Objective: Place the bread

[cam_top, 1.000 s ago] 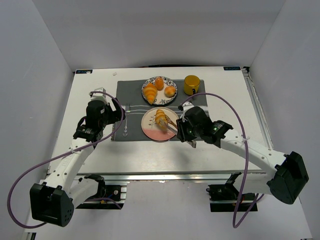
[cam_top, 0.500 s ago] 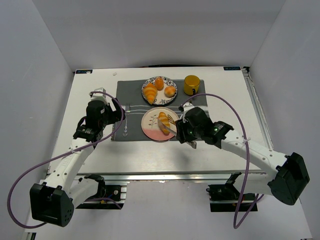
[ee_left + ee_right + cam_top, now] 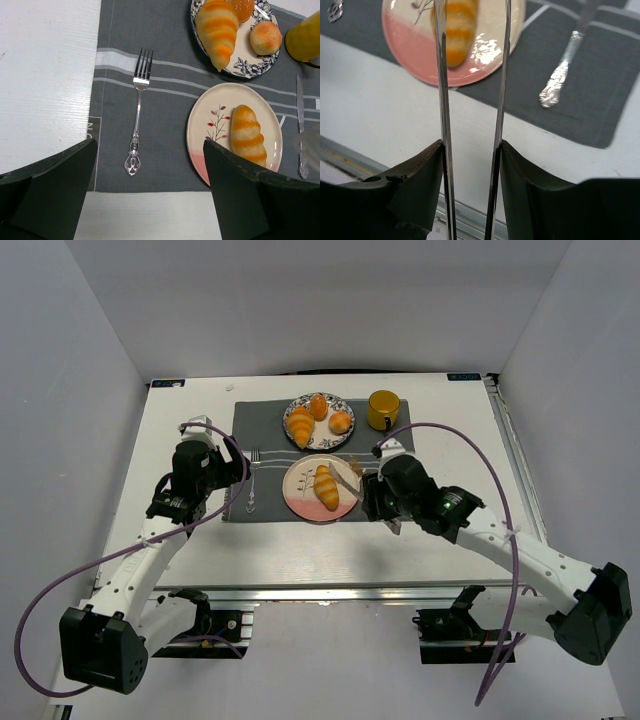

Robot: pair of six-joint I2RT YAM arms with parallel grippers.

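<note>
Bread [image 3: 325,486] lies lengthwise near-to-far on the pink plate [image 3: 300,502]; right end effector [image 3: 362,487], released, holds tongs beside the plate's right rim.

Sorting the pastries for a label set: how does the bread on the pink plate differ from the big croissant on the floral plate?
The bread is slimmer and paler yellow; the croissant is wider and deeper orange. The bread lies alone on its pink plate; the croissant shares its floral plate with buns. Both are ridged and tapered.
</note>
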